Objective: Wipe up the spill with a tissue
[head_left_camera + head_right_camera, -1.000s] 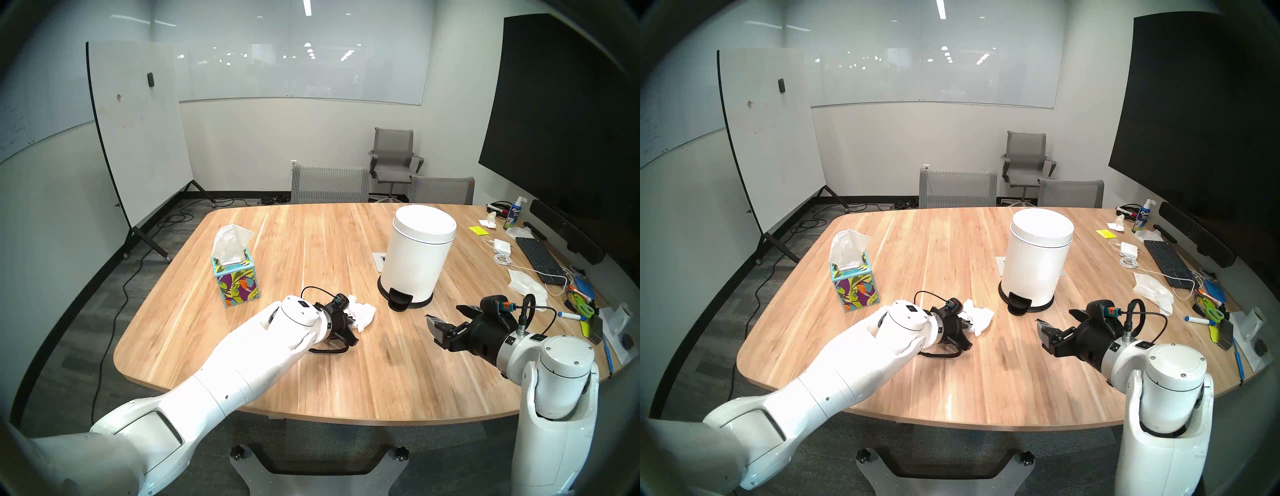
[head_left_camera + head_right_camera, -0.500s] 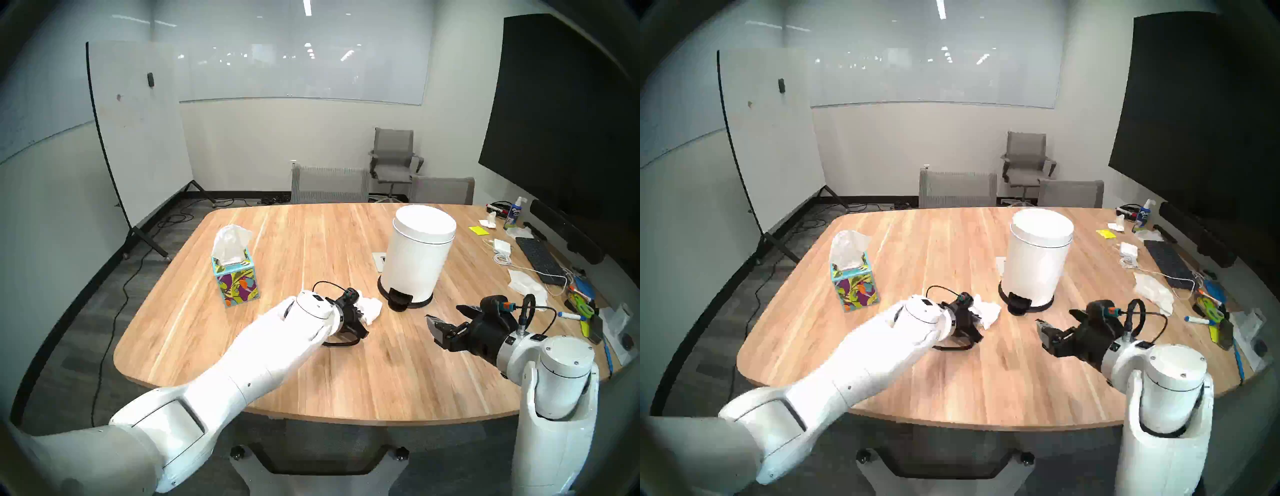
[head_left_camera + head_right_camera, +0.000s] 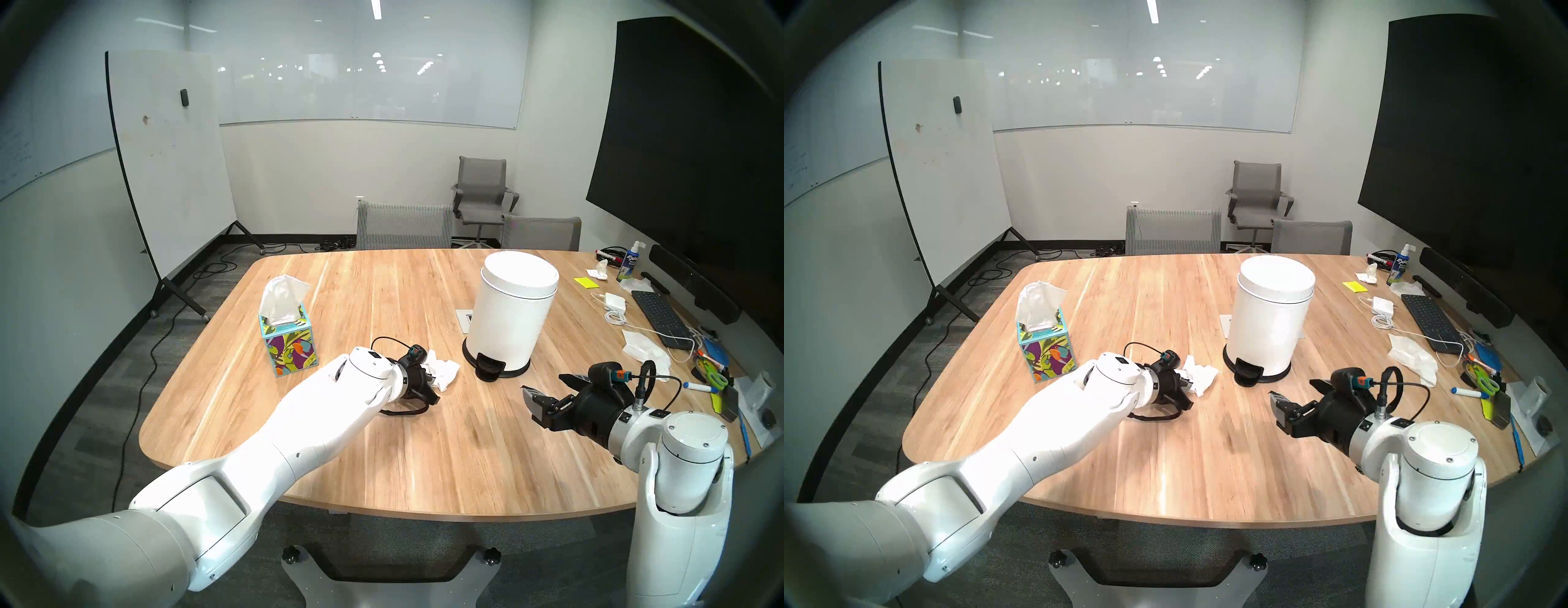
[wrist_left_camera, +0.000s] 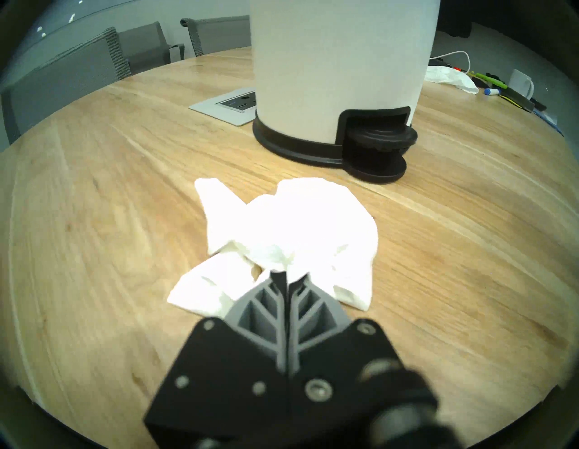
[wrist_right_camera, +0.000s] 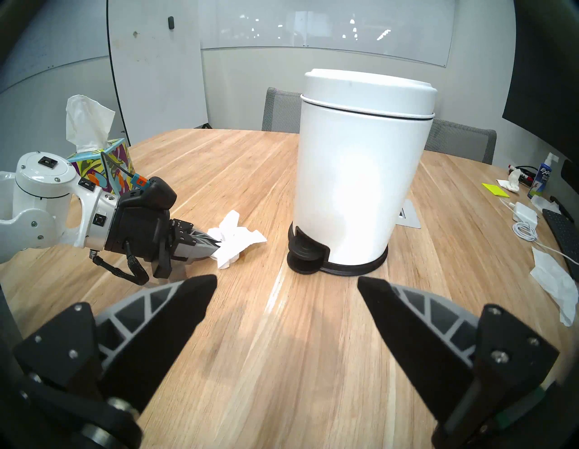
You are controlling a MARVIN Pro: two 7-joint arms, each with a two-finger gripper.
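- Two grippers are seen. The left gripper point(image 4: 286, 276) is clamped on the tissue point(image 4: 291, 229), its grey ribbed fingers point(image 4: 266, 310) pressed together with a fold of paper pinched at the tips; the right gripper point(image 5: 286, 282) is spread wide and holds nothing, hanging above bare wood near the table's front right.
- One tissue is held: white, thin and soft, crumpled into an irregular wad with several loose lobes and one corner sticking up.
- The wad is seen lying against the wooden table point(image 3: 382, 297), just ahead of the left gripper point(image 3: 433, 375), near the pedal of the bin and apart from it.
- One white pedal bin point(image 3: 511, 310) stands upright with its lid closed, a black base ring and a black foot pedal facing the robot.
- One cube tissue box point(image 3: 289, 346) with a teal rim and leaf print stands on the left part of the table, a white sheet poking from its top.
- The spill cannot be made out; no dark spots are resolved on the wood around the wad.
- Three grey chairs are counted behind the table.
- One rolling whiteboard point(image 3: 169, 161) stands at the left.
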